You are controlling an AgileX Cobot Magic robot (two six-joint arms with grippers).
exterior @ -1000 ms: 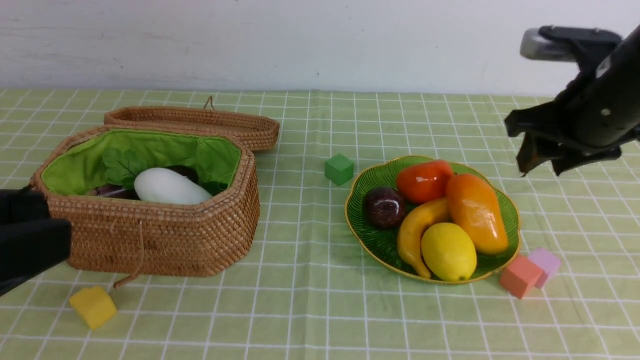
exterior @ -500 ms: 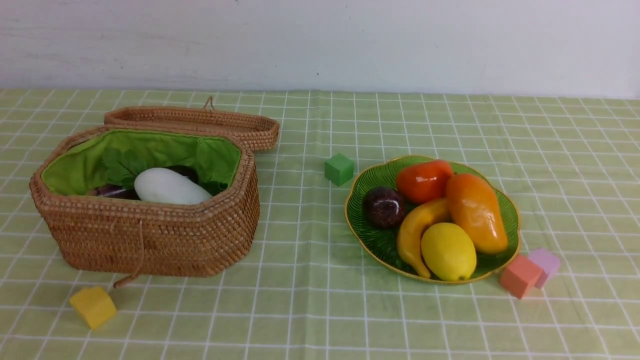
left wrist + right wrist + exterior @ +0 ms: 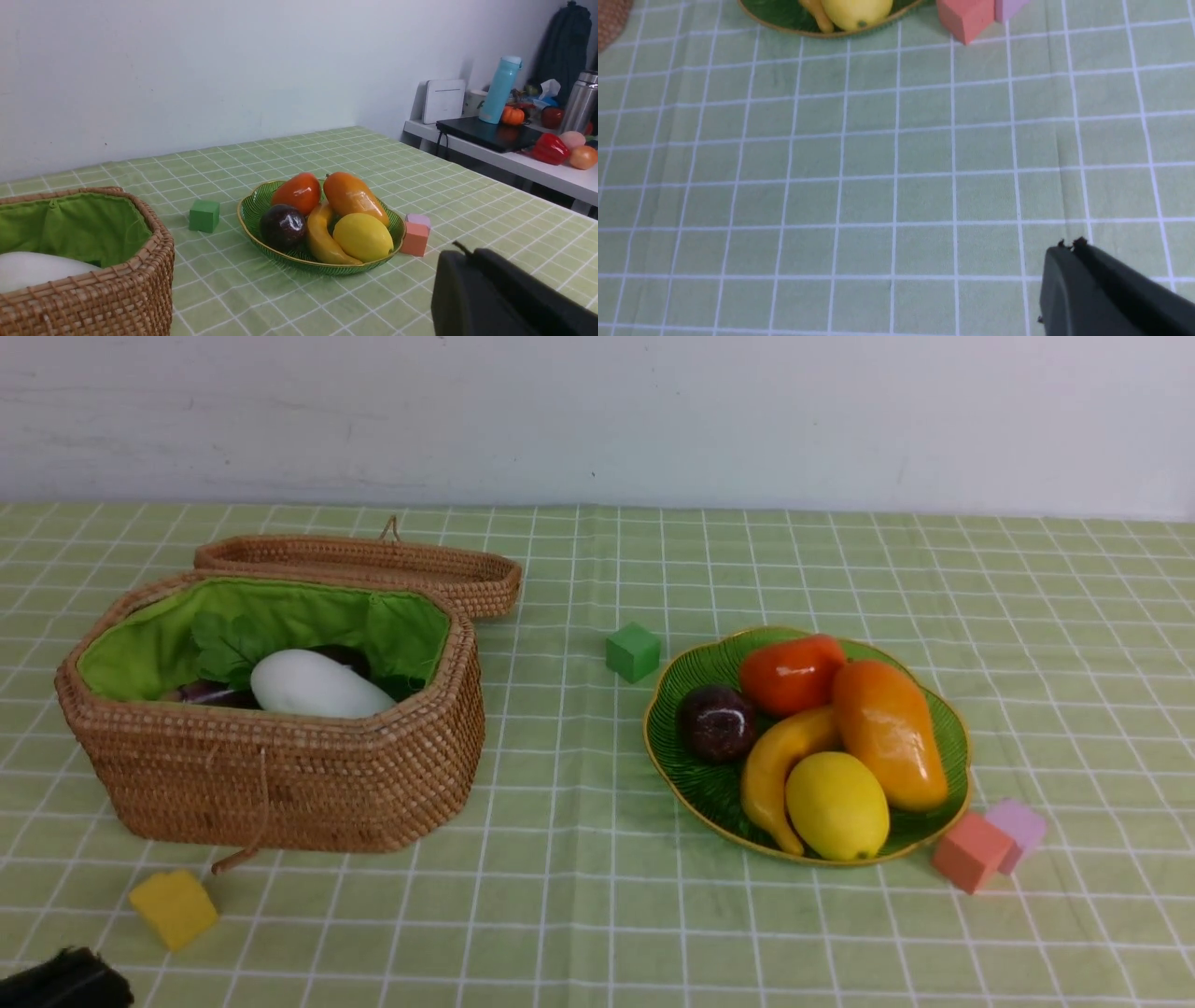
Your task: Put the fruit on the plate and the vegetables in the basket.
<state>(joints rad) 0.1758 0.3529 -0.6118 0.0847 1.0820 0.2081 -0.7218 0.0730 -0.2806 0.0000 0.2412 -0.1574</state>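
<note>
All fruit lies on the plate (image 3: 948,728); the radish (image 3: 313,684) (with other vegetables) sits inside the basket (image 3: 280,784). My left gripper (image 3: 460,261) and right gripper (image 3: 1069,247) are closed, empty. Retract clear of both; disturb nothing.

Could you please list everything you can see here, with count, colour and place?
basket: 1, brown wicker with green lining, left on the table, lid open behind it
radish: 1, white with green leaves, in the basket
eggplant: 1, dark purple, in the basket, mostly hidden
plate: 1, green with gold rim, right of centre
persimmon: 1, orange-red, on the plate
mango: 1, orange-yellow, on the plate
mangosteen: 1, dark purple, on the plate
banana: 1, yellow, on the plate
lemon: 1, yellow, on the plate
blocks: 4, green, yellow, salmon, lilac, on the cloth
left gripper: 1, black, shut, empty
right gripper: 1, black, shut, empty
</note>
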